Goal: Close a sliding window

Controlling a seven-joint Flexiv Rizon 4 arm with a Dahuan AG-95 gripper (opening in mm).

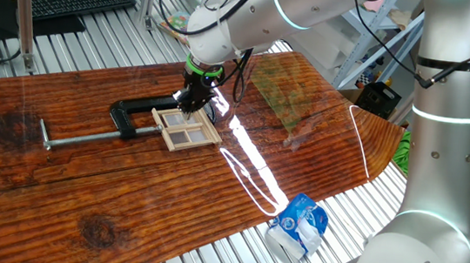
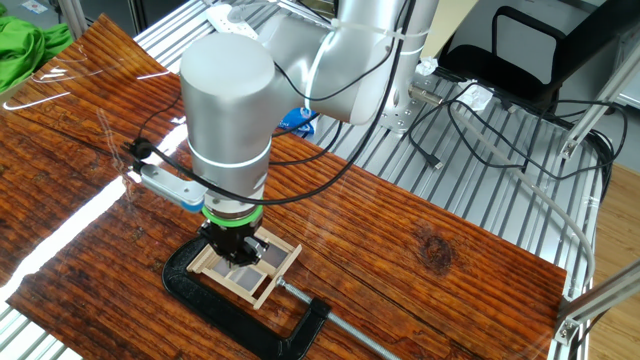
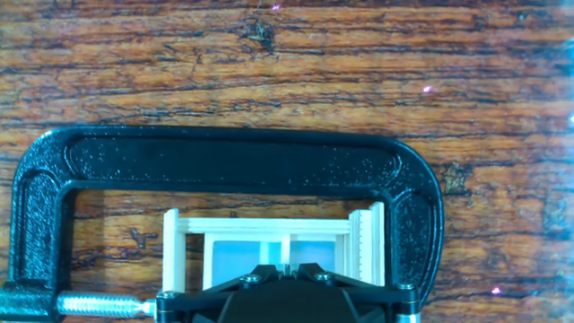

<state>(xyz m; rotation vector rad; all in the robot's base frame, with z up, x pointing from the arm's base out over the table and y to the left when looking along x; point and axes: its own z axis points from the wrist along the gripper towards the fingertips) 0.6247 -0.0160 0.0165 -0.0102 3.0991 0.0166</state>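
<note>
The gripper [image 3: 289, 285], closed, sits on the window [image 3: 273, 244], framed by a black clamp [image 3: 224, 166] at 12 o'clock on the wooden surface [image 3: 287, 63].

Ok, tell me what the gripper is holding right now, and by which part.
It appears to be holding the sliding window, by the bar between its panes. The gripper is down on the sliding window, which sits inside the black clamp, with its fingertips at that bar.
</note>
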